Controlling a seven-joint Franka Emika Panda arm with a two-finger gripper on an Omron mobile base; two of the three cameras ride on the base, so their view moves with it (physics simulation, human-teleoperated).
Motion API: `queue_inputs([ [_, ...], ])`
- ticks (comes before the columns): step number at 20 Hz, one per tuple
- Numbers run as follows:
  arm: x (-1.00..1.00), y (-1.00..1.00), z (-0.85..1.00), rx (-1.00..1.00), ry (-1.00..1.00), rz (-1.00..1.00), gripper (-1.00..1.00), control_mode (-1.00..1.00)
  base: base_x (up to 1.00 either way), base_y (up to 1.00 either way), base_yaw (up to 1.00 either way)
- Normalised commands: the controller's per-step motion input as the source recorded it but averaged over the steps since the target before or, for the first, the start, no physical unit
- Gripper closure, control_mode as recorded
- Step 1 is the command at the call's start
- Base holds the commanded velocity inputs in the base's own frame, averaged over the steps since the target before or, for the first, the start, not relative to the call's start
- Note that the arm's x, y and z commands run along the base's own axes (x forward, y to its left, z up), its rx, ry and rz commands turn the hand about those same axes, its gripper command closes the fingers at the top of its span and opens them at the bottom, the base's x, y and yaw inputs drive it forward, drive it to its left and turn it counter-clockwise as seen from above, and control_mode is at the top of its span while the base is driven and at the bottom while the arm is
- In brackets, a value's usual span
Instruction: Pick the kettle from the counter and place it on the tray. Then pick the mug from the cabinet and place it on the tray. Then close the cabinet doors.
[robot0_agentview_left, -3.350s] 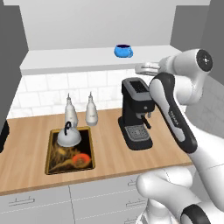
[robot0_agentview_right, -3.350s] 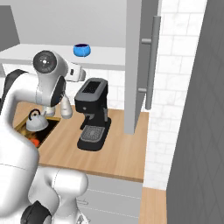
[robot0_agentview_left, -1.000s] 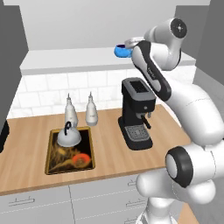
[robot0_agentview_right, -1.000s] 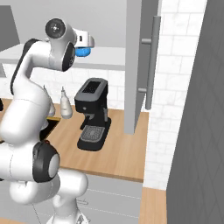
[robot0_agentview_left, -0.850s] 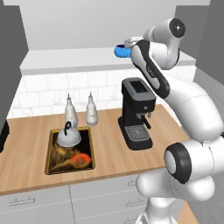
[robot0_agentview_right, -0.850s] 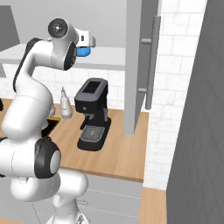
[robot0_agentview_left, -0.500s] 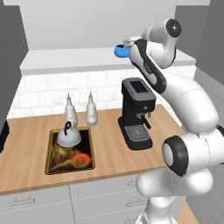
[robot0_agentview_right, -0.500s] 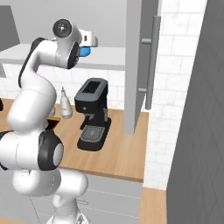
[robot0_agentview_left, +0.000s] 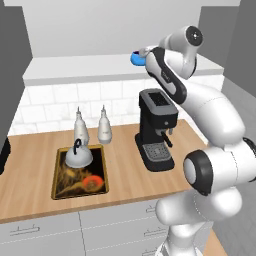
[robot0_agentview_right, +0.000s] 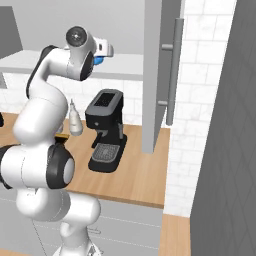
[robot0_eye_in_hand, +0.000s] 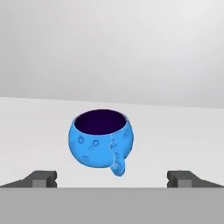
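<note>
The claw (robot0_eye_in_hand: 112, 177) is hanging wide open and empty before the mug (robot0_eye_in_hand: 101, 138); looking light, rigid and glossy, it wants gripping across its round body.

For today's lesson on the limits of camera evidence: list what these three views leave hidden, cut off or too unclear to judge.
- Mug: in the left base view the arm covers its right part; in the right base view just a blue sliver.
- Gripper: in the hand view the bottom edge cuts off all but its fingertips.
- Kettle and tray: in the right base view the arm blocks them.
- Cabinet doors: the right one runs past the top edge.
</note>
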Motion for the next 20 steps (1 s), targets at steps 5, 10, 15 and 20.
queue_inputs([
  [5,0.22,0.00,-0.15,0.00,0.00,0.03,-1.00,-1.00,0.00,0.00,0.00],
  [10,0.28,0.00,-0.09,0.00,0.00,0.05,-1.00,-1.00,0.00,0.00,0.00],
  [15,0.22,0.00,-0.09,0.00,0.00,0.04,-1.00,-1.00,0.00,0.00,0.00],
  [20,0.23,0.00,-0.11,0.00,-0.01,0.03,-1.00,-1.00,0.00,0.00,0.00],
])
